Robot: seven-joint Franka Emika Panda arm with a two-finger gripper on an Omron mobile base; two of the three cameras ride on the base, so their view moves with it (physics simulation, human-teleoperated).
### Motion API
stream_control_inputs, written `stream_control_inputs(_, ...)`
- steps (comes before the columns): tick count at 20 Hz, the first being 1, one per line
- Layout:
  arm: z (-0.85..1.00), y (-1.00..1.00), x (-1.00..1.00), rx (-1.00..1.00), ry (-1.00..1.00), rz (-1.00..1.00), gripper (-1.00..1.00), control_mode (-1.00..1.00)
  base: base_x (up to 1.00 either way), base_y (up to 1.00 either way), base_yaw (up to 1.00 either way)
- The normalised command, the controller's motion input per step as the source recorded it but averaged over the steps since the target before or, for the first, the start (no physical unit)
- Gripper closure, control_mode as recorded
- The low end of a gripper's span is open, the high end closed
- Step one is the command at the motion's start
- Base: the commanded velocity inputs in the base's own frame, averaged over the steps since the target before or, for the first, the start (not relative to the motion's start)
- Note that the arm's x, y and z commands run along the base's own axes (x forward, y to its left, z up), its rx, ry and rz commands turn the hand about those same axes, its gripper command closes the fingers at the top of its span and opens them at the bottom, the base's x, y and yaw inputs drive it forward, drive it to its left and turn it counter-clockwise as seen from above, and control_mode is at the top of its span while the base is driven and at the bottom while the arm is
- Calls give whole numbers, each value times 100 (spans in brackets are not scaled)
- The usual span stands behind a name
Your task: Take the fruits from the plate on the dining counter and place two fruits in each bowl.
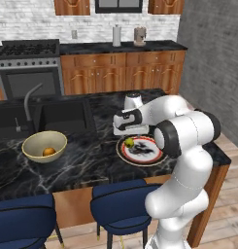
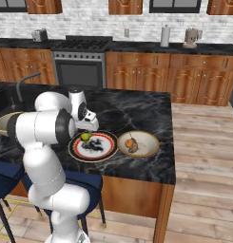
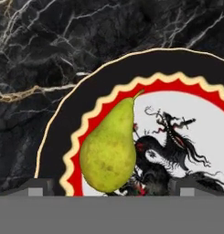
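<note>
On glossy scalloped plate point(image 3: 186, 73), speckled pear point(image 3: 109, 151)

Yellow-green pear point(image 3: 109, 151), speckled. White plate point(image 3: 58, 137), scalloped red band, black border, dark dragon-like marking, possibly. Black counter point(image 3: 40, 45), white veining, upper left. Cream bowl point(image 1: 35, 151), orange fruit point(image 1: 49, 151).

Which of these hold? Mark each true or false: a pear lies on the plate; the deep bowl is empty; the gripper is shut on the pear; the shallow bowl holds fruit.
1. A pear lies on the plate. True.
2. The deep bowl is empty. False: an orange fruit sits in it.
3. The gripper is shut on the pear. False: it is open above it.
4. The shallow bowl holds fruit. True.
</note>
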Motion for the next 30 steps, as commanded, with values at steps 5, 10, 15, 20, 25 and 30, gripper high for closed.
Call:
stream_control_inputs(5,-32,0,1,0,0,0,-100,-100,0,0,0)
stream_control_inputs(10,-24,0,1,0,0,0,-100,-100,0,0,0)
stream_control_inputs(15,-5,0,7,0,0,0,-100,-100,0,0,0)
stream_control_inputs(20,-5,0,8,0,0,0,-100,-100,0,0,0)
stream_control_inputs(25,-5,0,2,0,0,0,100,-100,0,0,0)
stream_control_inputs(30,-1,0,0,0,0,0,100,-100,0,0,0)
